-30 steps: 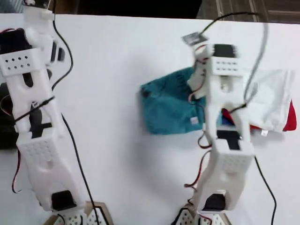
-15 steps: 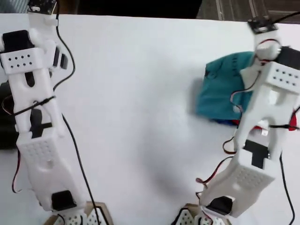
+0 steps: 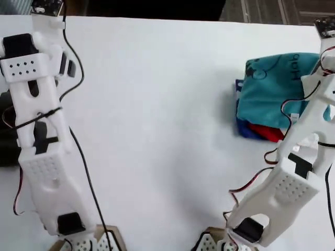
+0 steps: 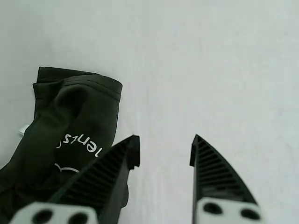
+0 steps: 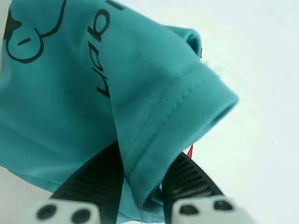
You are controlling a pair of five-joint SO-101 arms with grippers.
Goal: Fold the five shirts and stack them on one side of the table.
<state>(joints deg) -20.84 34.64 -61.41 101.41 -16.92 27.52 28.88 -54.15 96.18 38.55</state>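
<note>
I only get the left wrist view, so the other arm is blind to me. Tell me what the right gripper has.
Observer: The right gripper is shut on a fold of the teal shirt.
Operator: Say where that shirt lies.
Observer: The high view has it on top of a stack at the right side of the table, over a blue shirt and a red shirt.
Operator: Now locate my black shirt.
Observer: The black shirt lies at the table's left edge, partly hidden by the left arm.
</note>
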